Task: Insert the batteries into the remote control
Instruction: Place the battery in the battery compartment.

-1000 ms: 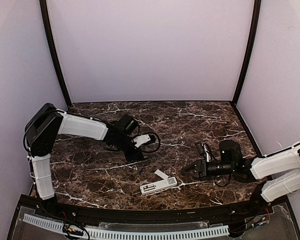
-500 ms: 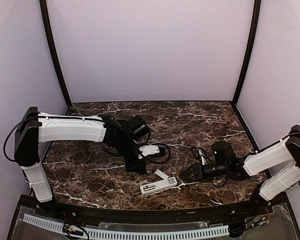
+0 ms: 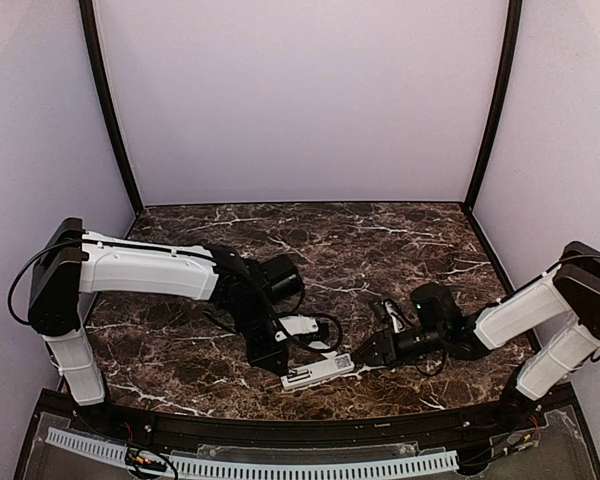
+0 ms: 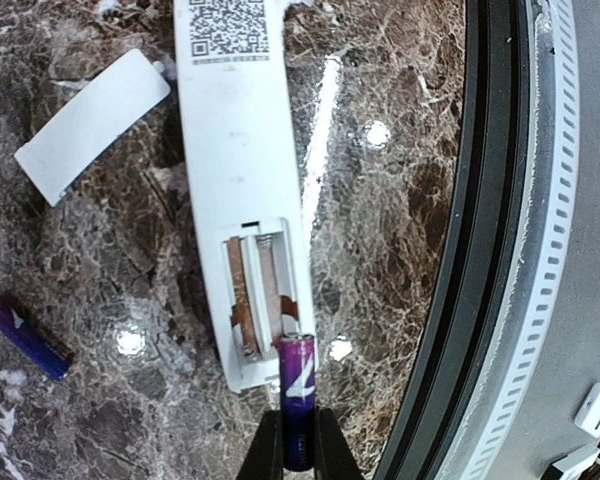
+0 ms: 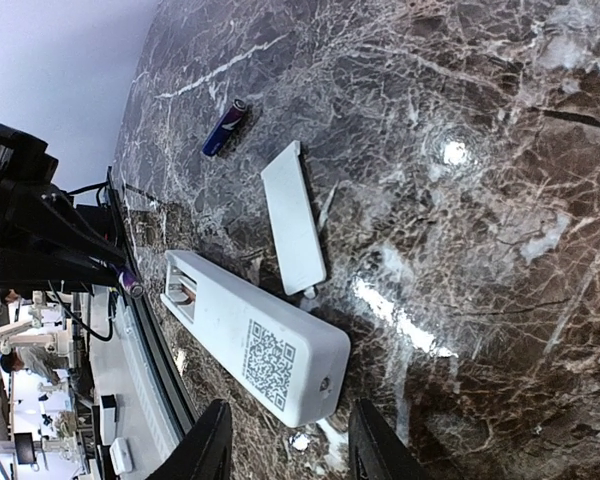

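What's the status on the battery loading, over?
Left claw shut on one battery, poised at the remote recess. Right claw open at remote far end. Second battery loose on table. Recess clear.

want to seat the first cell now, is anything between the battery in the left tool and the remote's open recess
Nothing visible. The battery in the left tool sits at the end of the open recess in the remote control, both slots bare. The cover plate and other battery lie aside.
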{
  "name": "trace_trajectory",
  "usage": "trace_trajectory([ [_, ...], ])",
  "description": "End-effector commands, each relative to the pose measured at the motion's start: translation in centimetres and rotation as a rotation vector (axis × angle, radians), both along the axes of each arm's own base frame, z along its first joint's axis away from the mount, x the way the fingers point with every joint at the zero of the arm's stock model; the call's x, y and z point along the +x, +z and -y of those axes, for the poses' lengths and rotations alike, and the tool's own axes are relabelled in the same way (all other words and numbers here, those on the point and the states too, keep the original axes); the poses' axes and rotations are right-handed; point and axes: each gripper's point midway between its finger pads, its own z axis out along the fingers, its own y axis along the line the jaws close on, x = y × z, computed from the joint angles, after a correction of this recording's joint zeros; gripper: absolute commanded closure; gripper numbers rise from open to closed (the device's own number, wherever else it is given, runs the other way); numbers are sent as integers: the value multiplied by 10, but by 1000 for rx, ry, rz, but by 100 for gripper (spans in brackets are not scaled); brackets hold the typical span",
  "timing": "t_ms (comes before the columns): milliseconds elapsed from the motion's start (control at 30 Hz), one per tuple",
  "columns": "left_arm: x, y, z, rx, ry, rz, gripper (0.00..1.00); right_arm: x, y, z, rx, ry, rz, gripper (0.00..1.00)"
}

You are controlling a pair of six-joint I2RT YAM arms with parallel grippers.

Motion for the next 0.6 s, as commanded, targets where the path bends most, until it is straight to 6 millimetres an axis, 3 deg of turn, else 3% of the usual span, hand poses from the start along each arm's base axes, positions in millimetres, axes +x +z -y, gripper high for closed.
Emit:
trace_trajectory([
  [0, -12, -7, 2, 22, 7, -53, 100, 4, 4, -10, 17, 18, 35, 61],
  [567, -5, -15, 24, 26, 66, -95, 99, 1, 1, -13, 15, 25, 31, 62],
])
